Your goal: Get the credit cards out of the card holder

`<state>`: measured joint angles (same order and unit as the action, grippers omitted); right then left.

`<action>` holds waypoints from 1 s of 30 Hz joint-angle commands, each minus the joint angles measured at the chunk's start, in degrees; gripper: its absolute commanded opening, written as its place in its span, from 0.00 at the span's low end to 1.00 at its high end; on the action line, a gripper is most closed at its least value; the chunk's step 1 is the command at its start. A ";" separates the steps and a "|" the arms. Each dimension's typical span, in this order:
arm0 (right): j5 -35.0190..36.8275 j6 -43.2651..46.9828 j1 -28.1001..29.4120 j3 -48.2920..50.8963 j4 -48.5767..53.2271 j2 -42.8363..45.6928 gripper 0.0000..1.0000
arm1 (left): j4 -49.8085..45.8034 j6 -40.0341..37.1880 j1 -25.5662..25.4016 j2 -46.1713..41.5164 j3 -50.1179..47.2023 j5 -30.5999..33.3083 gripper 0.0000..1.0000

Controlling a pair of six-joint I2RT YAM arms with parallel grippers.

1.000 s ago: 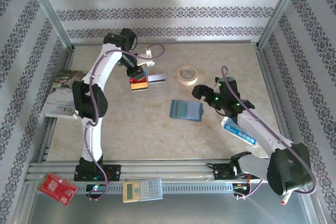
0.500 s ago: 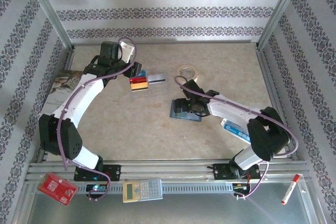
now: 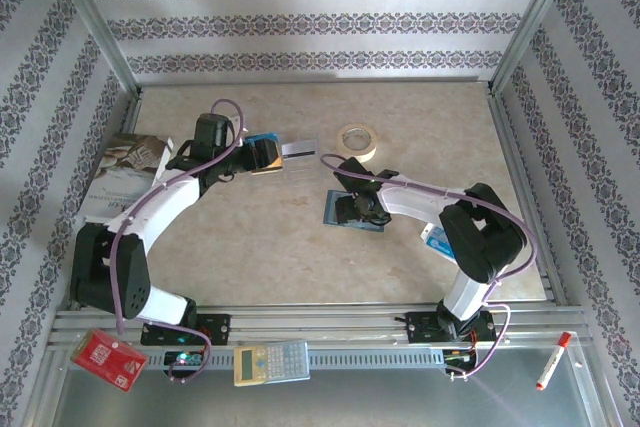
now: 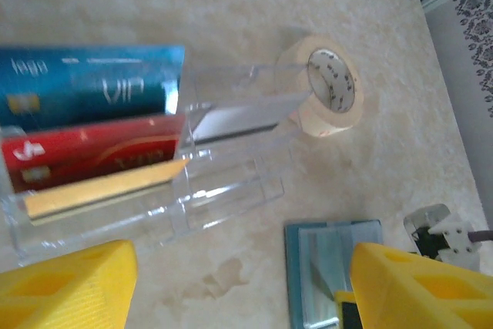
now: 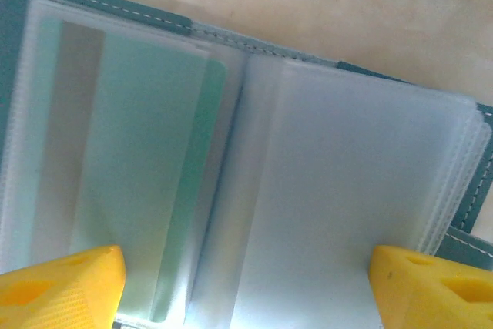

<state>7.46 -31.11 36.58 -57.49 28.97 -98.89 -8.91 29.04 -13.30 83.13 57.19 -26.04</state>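
The teal card holder (image 3: 372,215) lies open mid-table. My right gripper (image 3: 352,209) is right over it. In the right wrist view the gripper (image 5: 246,298) is open, with one yellow fingertip (image 5: 62,283) on each side of the holder's (image 5: 92,1) clear sleeves. A teal credit card (image 5: 131,175) sits in the left sleeve. My left gripper (image 3: 262,155) is at a clear rack and stands open (image 4: 239,290) with nothing in it. The rack holds blue (image 4: 92,86), red (image 4: 92,156), gold (image 4: 100,190) and silver (image 4: 239,117) credit cards.
A tape roll (image 3: 356,141) lies behind the holder. A blue-and-white packet (image 3: 440,239) sits partly under the right arm. A booklet (image 3: 120,182) rests at the left wall. A red board (image 3: 108,359), a calculator (image 3: 271,362) and a marker (image 3: 553,360) lie on the front rail.
My left gripper has opened and stayed at the rack, and a blue card now shows there. The right arm swung left onto the card holder, its jaws narrowing a little.
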 commanded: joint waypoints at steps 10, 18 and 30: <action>-3.74 -0.10 -2.12 2.45 -0.35 -2.82 0.68 | 8.13 15.88 -8.48 7.09 -5.51 -7.09 0.61; -8.90 0.70 -5.38 6.82 -3.99 -0.07 0.65 | 15.67 24.24 -17.37 15.82 -4.26 -9.74 0.38; -9.05 0.73 -5.73 6.43 -3.08 -0.51 0.59 | 13.05 28.19 -24.26 24.53 1.52 -5.26 0.23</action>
<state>-0.32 -30.83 31.33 -53.49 23.35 -96.77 5.80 56.05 -36.67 107.24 56.12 -33.21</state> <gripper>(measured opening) 0.590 0.235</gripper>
